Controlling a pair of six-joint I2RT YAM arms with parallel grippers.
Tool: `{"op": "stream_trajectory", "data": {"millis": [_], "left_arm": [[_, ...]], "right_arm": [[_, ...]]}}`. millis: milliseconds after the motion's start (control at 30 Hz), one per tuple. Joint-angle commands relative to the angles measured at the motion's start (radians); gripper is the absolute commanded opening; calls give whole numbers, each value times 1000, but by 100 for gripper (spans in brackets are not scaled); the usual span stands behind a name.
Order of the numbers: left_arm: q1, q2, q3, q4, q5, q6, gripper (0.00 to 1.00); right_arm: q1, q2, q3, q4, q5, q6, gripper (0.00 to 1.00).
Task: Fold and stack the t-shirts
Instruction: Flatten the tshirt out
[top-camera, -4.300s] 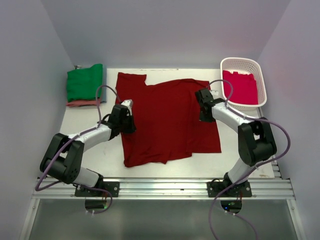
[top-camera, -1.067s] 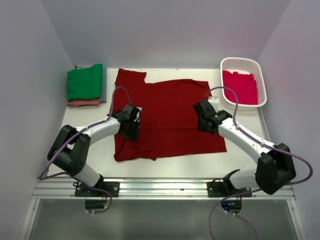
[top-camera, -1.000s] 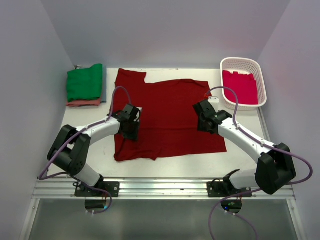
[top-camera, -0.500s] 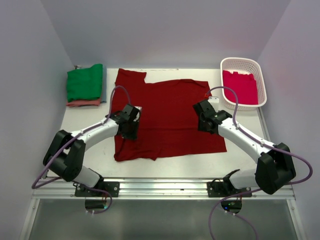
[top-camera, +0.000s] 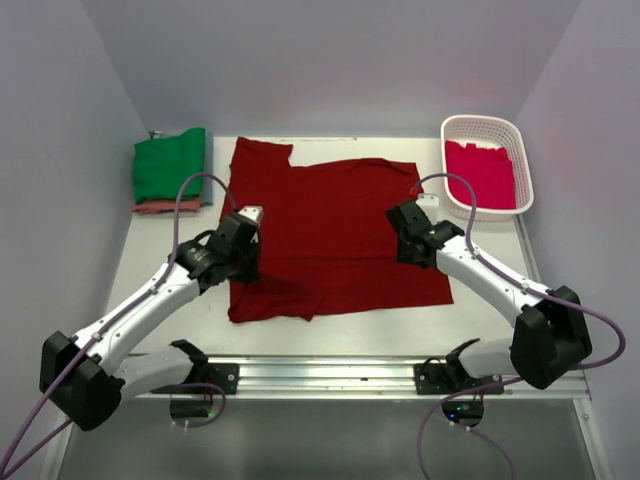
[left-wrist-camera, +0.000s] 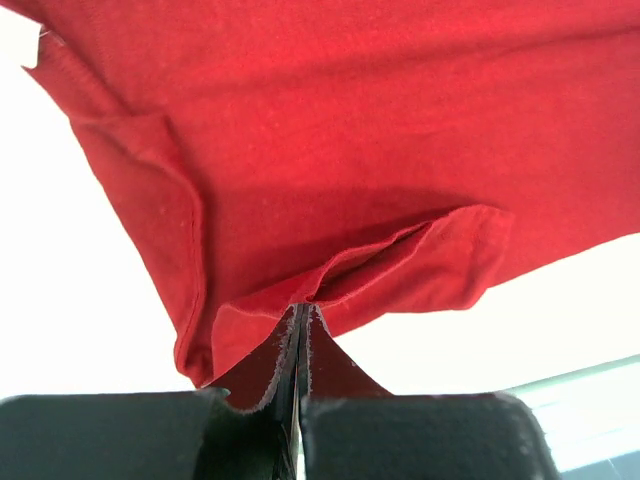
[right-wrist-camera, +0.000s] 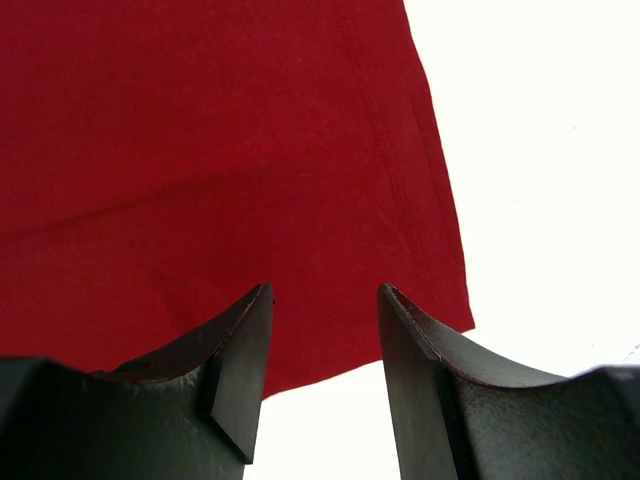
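The large dark red t-shirt (top-camera: 335, 230) lies spread on the table, partly folded, with one sleeve at the back left. My left gripper (top-camera: 243, 262) is at the shirt's left edge. In the left wrist view its jaws (left-wrist-camera: 300, 308) are shut on nothing, above a fold of the dark red cloth (left-wrist-camera: 350, 150). My right gripper (top-camera: 405, 240) hangs open over the shirt's right side. In the right wrist view its fingers (right-wrist-camera: 322, 290) stand apart above the cloth (right-wrist-camera: 200, 150) near a hemmed corner, with nothing between them. A crimson-pink t-shirt (top-camera: 480, 172) lies in the basket.
A white lattice basket (top-camera: 522, 150) stands at the back right. At the back left is a stack with a folded green t-shirt (top-camera: 170, 165) on top, a salmon-pink one (top-camera: 160, 207) beneath and a bluish edge (top-camera: 207, 165). Side walls stand close on both sides.
My left gripper has risen, shut and empty, above the shirt's left edge and shifted slightly left, its elbow swinging out toward the near left. The right arm has risen and shifted, its elbow swinging outward.
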Motion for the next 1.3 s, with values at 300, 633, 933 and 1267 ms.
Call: {"op": "stream_trajectory", "data": {"millis": [300,633,933,1267], "left_arm": [[-8,-281,74,-156,169,-106,0],[-8,-426,118,-200,392,-123,0],[-8,-569,107,-306,455,-188,0],[-7,-644,182,-373,281,-209,100]], "right_arm": [[4,-115,15,-99,29,12,49],[5,-157,13,-157,31,37,49],[4,-195,24,-212,13,43,50],[5,-123,47,-117,-157,-32,54]]}}
